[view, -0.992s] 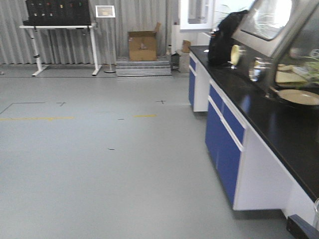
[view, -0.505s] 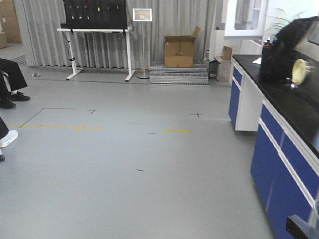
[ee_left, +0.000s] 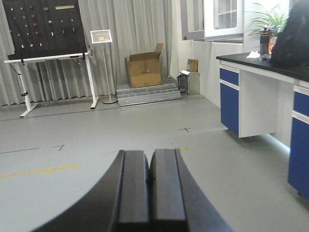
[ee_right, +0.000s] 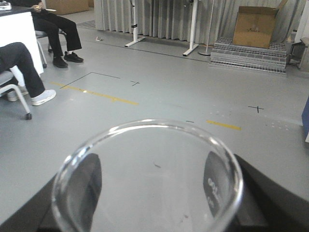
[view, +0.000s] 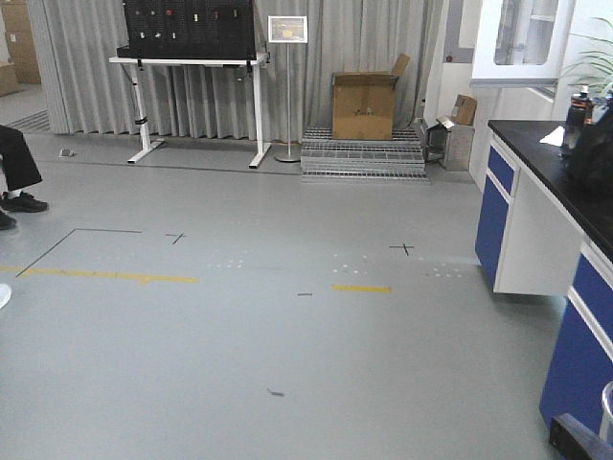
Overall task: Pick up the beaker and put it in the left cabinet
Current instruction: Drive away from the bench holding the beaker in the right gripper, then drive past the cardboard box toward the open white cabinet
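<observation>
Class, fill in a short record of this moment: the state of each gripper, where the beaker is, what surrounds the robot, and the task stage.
Right gripper: shut on the small clear glass beaker, viewed down over its rim
Left gripper: shut, holding nothing
Beaker location: in the right gripper, above the grey floor
Surroundings: blue-fronted bench with black top on the right; brown cardboard box by the curtain
Task stage: beaker held, not yet placed

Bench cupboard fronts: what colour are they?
The cupboard fronts are blue, framed in white; clearest in the left wrist view.
</observation>
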### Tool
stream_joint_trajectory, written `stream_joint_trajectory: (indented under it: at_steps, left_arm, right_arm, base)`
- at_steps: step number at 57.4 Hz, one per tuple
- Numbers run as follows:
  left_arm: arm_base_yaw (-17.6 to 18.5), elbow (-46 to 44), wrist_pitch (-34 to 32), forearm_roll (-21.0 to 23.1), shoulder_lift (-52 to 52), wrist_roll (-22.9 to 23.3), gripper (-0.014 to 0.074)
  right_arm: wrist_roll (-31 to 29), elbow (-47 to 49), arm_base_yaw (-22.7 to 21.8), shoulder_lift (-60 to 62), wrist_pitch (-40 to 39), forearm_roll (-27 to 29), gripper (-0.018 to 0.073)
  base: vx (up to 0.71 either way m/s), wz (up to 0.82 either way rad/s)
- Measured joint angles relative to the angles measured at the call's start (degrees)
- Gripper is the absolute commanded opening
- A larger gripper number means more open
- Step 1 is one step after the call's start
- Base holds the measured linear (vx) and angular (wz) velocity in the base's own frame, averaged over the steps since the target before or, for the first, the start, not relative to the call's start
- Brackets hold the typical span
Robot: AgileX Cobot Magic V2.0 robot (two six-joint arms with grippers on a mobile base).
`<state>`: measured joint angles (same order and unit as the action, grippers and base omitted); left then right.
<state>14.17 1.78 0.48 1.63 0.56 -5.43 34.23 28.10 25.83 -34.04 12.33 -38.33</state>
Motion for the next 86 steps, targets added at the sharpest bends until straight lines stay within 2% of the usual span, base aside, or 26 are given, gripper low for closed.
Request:
stream_joint_trajectory:
  at_steps: [86]
  left_arm:
    - [0.0, 0.0, 0.0, 0.0, 0.0, 0.0, 0.0001]
  right_arm:
    - [0.0, 0.0, 0.0, 0.0, 0.1, 0.0, -0.0004]
  base:
    - [0.77, -0.03]
